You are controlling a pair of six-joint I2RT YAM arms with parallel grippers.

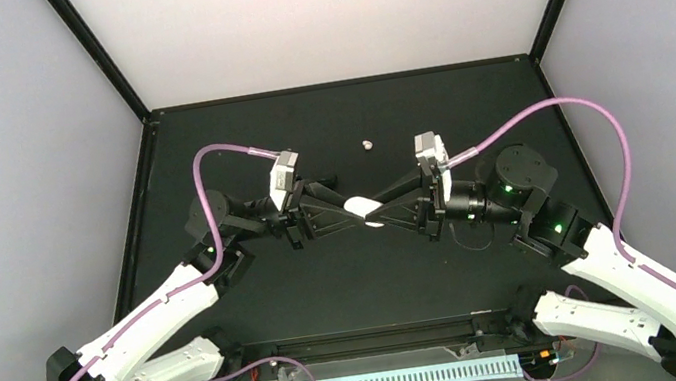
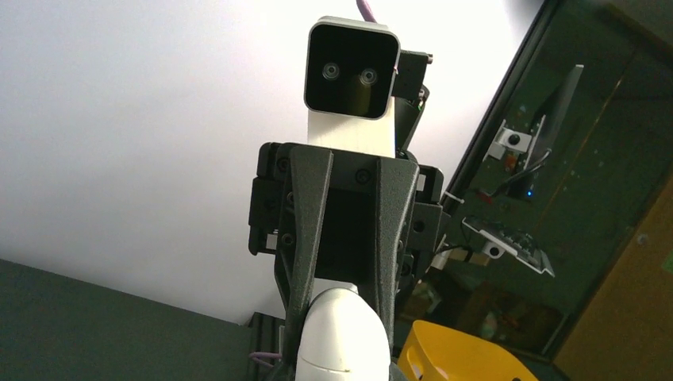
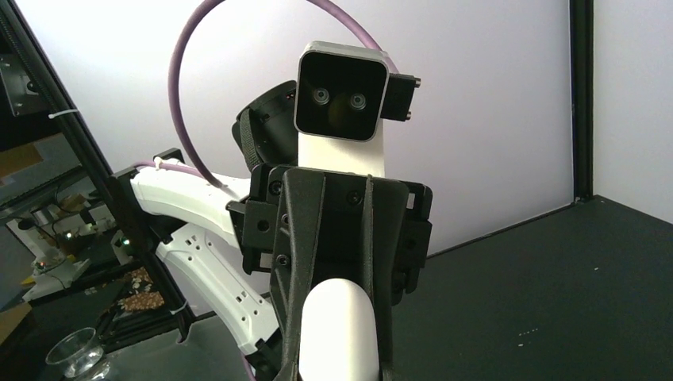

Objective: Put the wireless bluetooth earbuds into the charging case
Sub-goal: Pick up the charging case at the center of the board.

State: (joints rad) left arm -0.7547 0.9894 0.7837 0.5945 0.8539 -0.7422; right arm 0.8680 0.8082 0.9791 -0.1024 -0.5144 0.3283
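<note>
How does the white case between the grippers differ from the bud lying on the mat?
The charging case is much larger than the earbud. The charging case is held by the left gripper and right gripper; the earbud lies alone on the mat, farther back. Both look white.

- My left gripper (image 1: 353,206) and my right gripper (image 1: 378,215) meet tip to tip above the middle of the table (image 1: 359,288), one arm reaching in from each side.
- The charging case (image 1: 364,212) sits between the two grippers. Fingers from both sides flank it.
- From either wrist, the case is nearest and the opposite gripper is directly behind it.
- One earbud (image 1: 368,145) lies on the table behind the case, apart from both grippers.
</note>
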